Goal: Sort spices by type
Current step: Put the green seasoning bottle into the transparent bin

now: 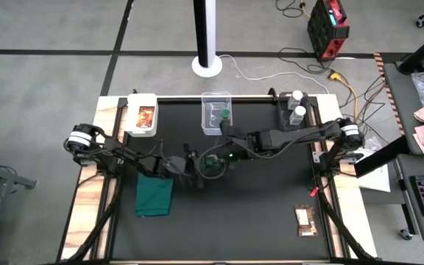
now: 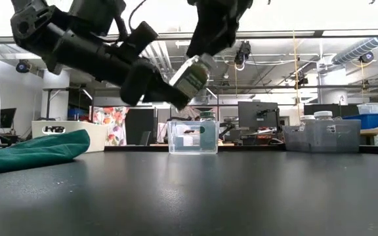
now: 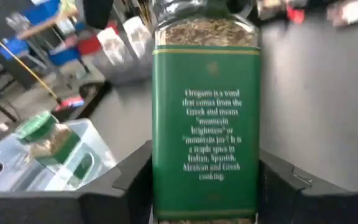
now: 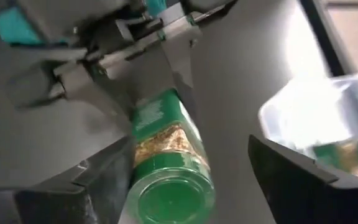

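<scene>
Left tool (image 3: 204, 186) grips green-labelled jar (image 3: 205, 118) — "Oregano" legible.

Green label on the green-lidded jar (image 3: 205, 124), white print, partly soft: "Oregano is a word that comes from the Greek and means 'mountain brightness' or 'mountain joy.' It is a staple spice in Italian, Spanish, Mexican and Greek cooking." No other text legible anywhere.

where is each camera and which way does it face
high: above the table, looking straight down; both arms show
low: table-top height, looking level into the room; arms enter from above
left wrist: on left arm, facing the green-lidded jar label; left gripper shows
right wrist: on right arm, facing its lid; right gripper shows
shared: all four show that jar
</scene>
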